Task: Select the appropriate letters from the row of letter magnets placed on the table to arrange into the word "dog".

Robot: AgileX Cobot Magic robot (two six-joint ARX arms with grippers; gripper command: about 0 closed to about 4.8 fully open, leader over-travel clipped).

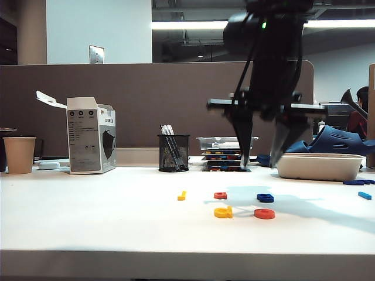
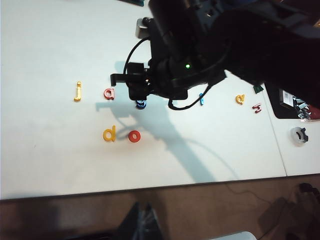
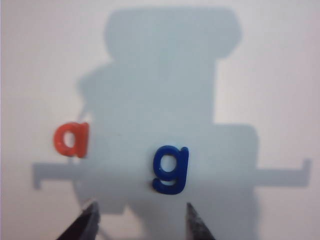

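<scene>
I have d (image 1: 223, 212) and o (image 1: 264, 214) placed on the surface (image 1: 88, 222); the blue g (image 3: 170, 169) lies at the o's twelve o'clock. My right claw (image 3: 142, 220) hangs spread above it; next, descend and pinch. Left claw unseen.

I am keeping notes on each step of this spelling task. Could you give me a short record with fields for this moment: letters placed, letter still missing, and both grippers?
placed: yellow "d" and red "o", side by side on the white table
missing: dark blue "g", lying in the row beside the red "a"
right gripper: open, above the "g", holding nothing
left gripper: not in view
</scene>
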